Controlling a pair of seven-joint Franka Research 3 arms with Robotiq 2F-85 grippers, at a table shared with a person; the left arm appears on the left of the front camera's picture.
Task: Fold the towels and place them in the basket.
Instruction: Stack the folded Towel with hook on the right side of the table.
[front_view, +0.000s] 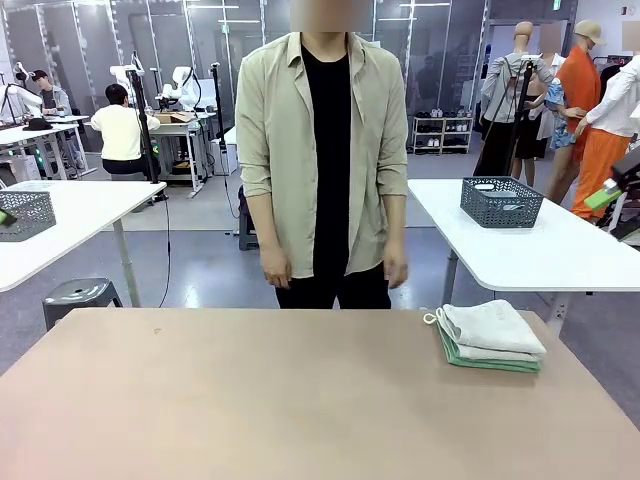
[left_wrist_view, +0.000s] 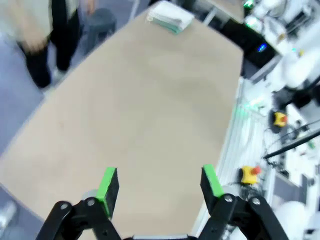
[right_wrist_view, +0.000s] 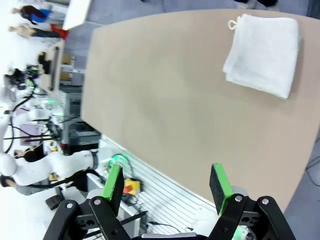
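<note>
Two folded towels lie stacked at the far right of the tan table (front_view: 250, 400): a cream-white towel (front_view: 492, 328) on top of a mint green towel (front_view: 485, 361). The stack (left_wrist_view: 170, 17) sits far from my left gripper (left_wrist_view: 160, 182), which hovers open over bare tabletop. My right gripper (right_wrist_view: 167, 182) is open above the table's near edge, and the white towel (right_wrist_view: 265, 52) with its small loop (right_wrist_view: 233, 24) lies well ahead of it. A dark grey lattice basket (front_view: 500, 201) stands on a neighbouring white table behind at the right.
A person (front_view: 322, 160) stands at the far side of the table with both hands hanging down. A second mesh basket (front_view: 25, 215) rests on a white table at the far left. A grey stool (front_view: 78, 292) is on the floor there.
</note>
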